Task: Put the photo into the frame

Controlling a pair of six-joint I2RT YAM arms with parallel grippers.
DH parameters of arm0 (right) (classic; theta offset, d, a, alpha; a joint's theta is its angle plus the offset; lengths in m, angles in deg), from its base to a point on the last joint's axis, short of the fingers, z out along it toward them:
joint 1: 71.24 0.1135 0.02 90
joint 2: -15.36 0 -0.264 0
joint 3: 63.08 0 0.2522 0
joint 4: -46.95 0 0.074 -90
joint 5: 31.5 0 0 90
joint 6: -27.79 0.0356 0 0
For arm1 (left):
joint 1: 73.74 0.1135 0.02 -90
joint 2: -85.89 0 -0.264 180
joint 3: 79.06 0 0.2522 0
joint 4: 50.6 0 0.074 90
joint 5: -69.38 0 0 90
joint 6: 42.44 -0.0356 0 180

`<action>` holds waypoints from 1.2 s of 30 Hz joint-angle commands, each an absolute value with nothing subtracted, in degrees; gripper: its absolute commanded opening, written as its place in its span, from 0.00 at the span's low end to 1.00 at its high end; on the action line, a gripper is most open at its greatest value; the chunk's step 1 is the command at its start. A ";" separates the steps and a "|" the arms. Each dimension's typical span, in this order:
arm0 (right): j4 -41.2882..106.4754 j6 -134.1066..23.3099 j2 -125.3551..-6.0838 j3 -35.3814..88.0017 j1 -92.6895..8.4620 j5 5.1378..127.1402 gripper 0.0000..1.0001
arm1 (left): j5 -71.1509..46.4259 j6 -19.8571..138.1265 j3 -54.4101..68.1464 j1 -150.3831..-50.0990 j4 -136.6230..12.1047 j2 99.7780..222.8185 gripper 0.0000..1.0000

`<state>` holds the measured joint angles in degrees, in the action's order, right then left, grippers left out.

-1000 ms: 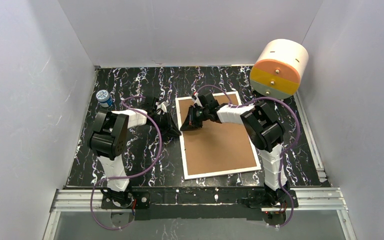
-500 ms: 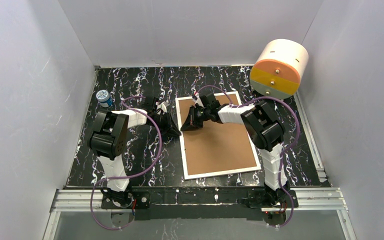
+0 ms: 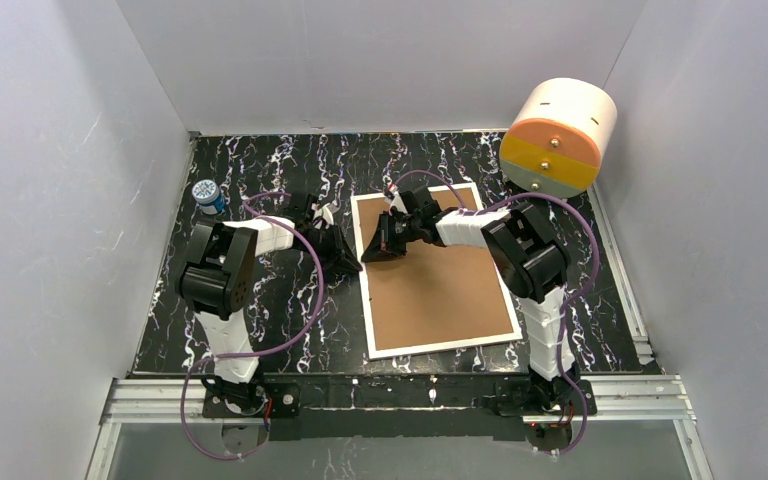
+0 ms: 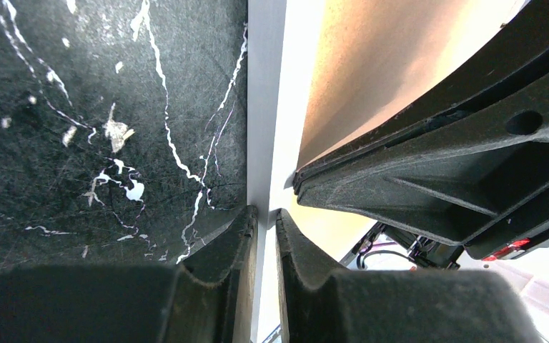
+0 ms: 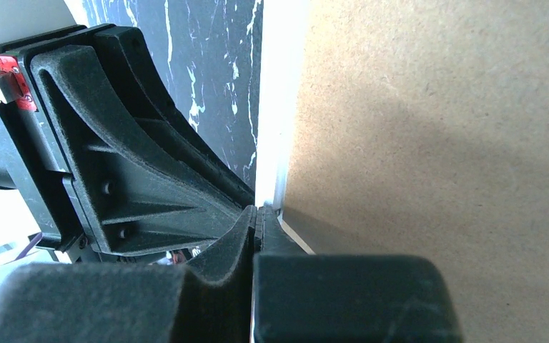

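the frame (image 3: 440, 300) lies flat on the black marbled worktop (image 3: 260, 160), between the two arms and nearer the right one. its brown fibreboard back faces up inside a narrow white rim. it looks stiff and fairly light. the pane underneath is likely fragile, and the thin back would probably bow if pried at one spot. the rim's outer edge seems the soundest place to take hold, since the flat faces offer nothing to pinch. the photo is not in view, so i cannot tell whether it is already under the back.

further back, both end effectors meet at the frame's left edge. the left end effector (image 4: 266, 214) has its fingers almost together, with the white rim running into the slit between them, so it appears to nip the rim. the right end effector (image 5: 256, 214) is pressed together where the back meets the rim. whether it holds anything thin there, i cannot tell.

at the far right sits a white-and-orange drum (image 3: 558, 135).
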<state>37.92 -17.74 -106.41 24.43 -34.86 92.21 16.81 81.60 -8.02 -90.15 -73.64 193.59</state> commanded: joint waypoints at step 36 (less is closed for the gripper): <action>23.36 -17.90 -97.87 29.00 -38.41 79.97 0.25 | 7.73 79.27 -1.58 -90.43 -81.17 192.56 0.31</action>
<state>25.20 -18.97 -98.57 23.51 -38.27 77.57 13.09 80.11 -4.09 -90.63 -79.13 193.70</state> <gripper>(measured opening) 0.218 0.277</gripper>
